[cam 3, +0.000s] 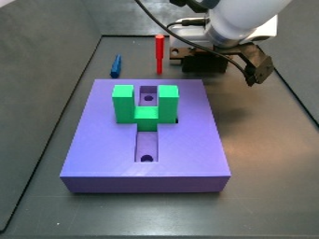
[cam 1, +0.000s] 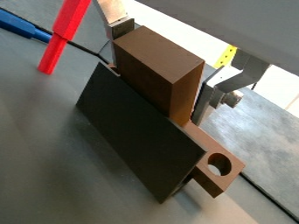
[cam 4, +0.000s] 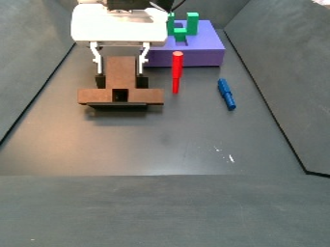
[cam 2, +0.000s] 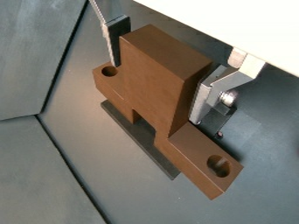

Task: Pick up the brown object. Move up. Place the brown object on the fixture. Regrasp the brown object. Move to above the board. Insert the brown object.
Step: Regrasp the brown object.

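Since the brown object (cam 1: 158, 74) is already off the open bench and set against the fixture (cam 1: 131, 131), I judge the first 3 steps (pick, lift, place) to be done. In both wrist views its tall middle part stands upright, with its long foot, a round hole at each end, lying along the fixture's dark face. I cannot tell exactly how the foot seats on the step.

The gripper (cam 2: 158, 87) is down over that upright part, with 1 silver finger on each flank. Both pads stand open beside the brown sides, so I read it as not yet clamped on the piece. That puts me in the regrasp step, though the hold is not yet set.

In a side view the gripper (cam 4: 119, 60) and the piece sit on the bench beside the red peg (cam 4: 177, 72), clear of the board's (cam 3: 187, 154) edge. The board's long slot (cam 3: 147, 140) is open below the green block (cam 3: 141, 105).

2 steps remain after the regrasp: carry the piece above the board, then insert it.
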Robot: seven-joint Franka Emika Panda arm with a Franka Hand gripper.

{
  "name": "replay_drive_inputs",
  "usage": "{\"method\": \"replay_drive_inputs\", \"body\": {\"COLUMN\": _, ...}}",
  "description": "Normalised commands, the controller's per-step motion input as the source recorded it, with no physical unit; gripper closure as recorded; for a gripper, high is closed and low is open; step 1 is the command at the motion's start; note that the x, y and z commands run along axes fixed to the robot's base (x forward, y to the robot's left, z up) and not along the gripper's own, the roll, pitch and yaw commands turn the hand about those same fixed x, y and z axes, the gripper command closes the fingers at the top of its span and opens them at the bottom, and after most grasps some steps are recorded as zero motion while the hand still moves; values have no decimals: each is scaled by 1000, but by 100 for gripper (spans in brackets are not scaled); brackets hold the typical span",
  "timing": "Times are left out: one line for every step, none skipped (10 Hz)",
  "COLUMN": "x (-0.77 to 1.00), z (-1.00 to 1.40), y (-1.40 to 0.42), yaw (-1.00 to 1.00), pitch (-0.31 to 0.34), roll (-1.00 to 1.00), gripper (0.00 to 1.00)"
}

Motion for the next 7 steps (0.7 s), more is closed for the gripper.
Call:
{"method": "replay_drive_inputs", "body": {"x": 0, "z": -77, "y": -43, "yaw": -14, "pitch": 71, "roll": 126, "gripper": 0}}
{"method": "replay_drive_inputs", "body": {"x": 0, "z": -86, "y": -20, "yaw": -9, "pitch": 43, "roll": 114, "gripper": 0}}
{"method": "replay_drive_inputs", "body": {"x": 0, "z": -77, "y": -14, "yaw": -23, "pitch": 71, "roll": 171, "gripper": 0}}
{"method": "replay_drive_inputs", "body": {"x": 0, "z": -43, "y": 0, "yaw": -17, "pitch": 69, "roll": 123, "gripper": 0}}
{"method": "replay_drive_inputs", "body": {"x": 0, "z": -23, "y": 0, "yaw": -3, "pitch": 46, "roll": 100, "gripper": 0}}
{"method": "replay_drive_inputs", "body": {"x": 0, "z": 0, "y": 0, "yaw": 0, "pitch": 0, "roll": 0, "gripper": 0}}
{"method": "replay_drive_inputs", "body": {"x": 0, "z": 0, "y": 0, "yaw": 0, "pitch": 0, "roll": 0, "gripper": 100}}
